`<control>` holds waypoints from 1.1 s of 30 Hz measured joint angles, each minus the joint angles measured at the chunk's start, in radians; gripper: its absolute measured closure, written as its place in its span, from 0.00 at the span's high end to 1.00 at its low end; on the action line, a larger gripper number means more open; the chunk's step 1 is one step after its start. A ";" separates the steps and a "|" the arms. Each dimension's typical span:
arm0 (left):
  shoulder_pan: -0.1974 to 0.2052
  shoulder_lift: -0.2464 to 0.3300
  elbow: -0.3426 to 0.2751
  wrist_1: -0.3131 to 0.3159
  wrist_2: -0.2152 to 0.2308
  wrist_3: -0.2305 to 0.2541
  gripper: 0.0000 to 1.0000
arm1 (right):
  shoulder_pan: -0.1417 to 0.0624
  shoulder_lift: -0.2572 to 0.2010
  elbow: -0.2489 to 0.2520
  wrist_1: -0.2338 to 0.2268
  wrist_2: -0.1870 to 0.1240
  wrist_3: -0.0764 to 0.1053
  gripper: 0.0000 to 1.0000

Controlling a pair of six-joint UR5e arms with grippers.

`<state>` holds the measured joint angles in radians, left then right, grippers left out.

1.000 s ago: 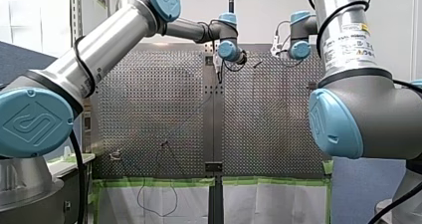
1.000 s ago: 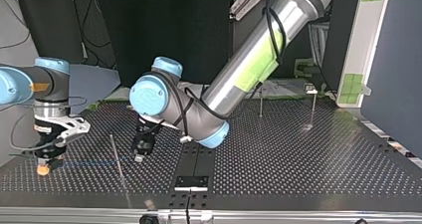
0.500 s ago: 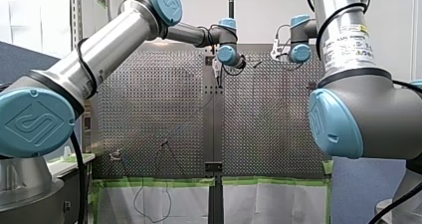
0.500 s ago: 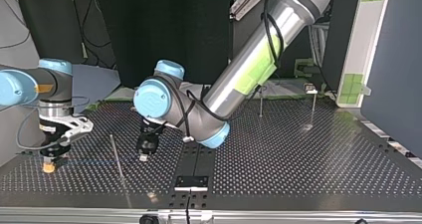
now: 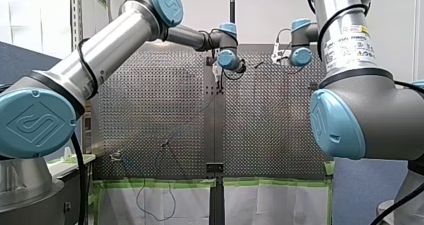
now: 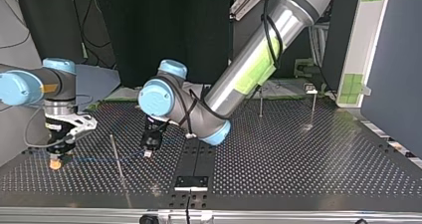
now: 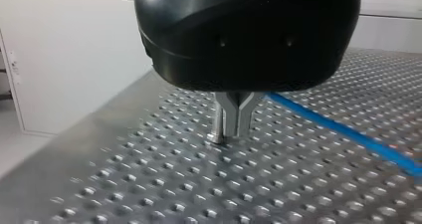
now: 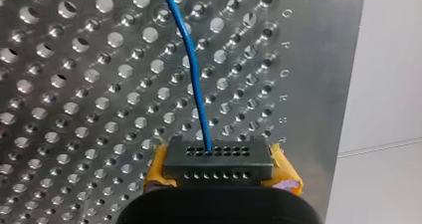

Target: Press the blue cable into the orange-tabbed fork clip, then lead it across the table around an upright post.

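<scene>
So, mid-drag by the looks of it. Compared with a second back, finding my right gripper [image 8: 218,158] noticeably nearer the upright post [image 6: 116,153], coming at it from the top view's left, yellow-orange pads [image 8: 284,173] clamped on the blue cable [image 8: 191,64] low over the perforated table [image 6: 298,154]. Same deal with my left gripper [image 7: 230,132] on the post's far side: nudged a touch further from the post, metal fingers [image 7: 218,125] squeezed together, tips right down near the table. Can't tell whether pinching the cable or just parked beside it; only a blue line passing just beside those fingers in the left wrist view. Between pads and post, then on past the post, a faint blue stretch lying close to the table. Touching the post or not? Too thin to call. No orange-tabbed fork clip clear enough to point at either, so no verdict on the press-in. Reading this as the leading-across stage, with the loop round the post not done yet. Worth watching for snagging at the post.
</scene>
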<state>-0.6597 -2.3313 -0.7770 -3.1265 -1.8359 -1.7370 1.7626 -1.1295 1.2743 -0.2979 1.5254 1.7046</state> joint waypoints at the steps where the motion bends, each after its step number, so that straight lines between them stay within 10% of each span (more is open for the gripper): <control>1: 0.000 0.000 -0.006 0.003 0.000 -0.002 0.00 | 0.000 0.000 0.002 0.000 0.000 0.000 0.00; 26: 0.004 -0.003 -0.028 0.017 -0.006 -0.020 0.00 | 0.020 0.061 0.055 -0.002 -0.011 -0.012 0.00; 28: 0.004 -0.003 -0.030 0.017 -0.008 -0.020 0.40 | 0.023 0.073 0.057 -0.001 -0.013 -0.015 0.00; 29: 0.005 -0.003 -0.030 0.018 -0.009 -0.019 0.40 | 0.025 0.077 0.058 -0.001 -0.013 -0.016 0.00; 31: 0.006 -0.003 -0.031 0.018 -0.013 -0.014 0.78 | 0.026 0.082 0.061 -0.001 -0.012 -0.019 0.00; 33: 0.007 -0.003 -0.031 0.019 -0.016 -0.007 0.90 | 0.027 0.084 0.064 -0.001 -0.011 -0.020 0.00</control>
<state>-0.6531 -2.3338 -0.8081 -3.1076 -1.8518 -1.7439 1.7894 -1.0451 1.3383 -0.2989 1.5148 1.6843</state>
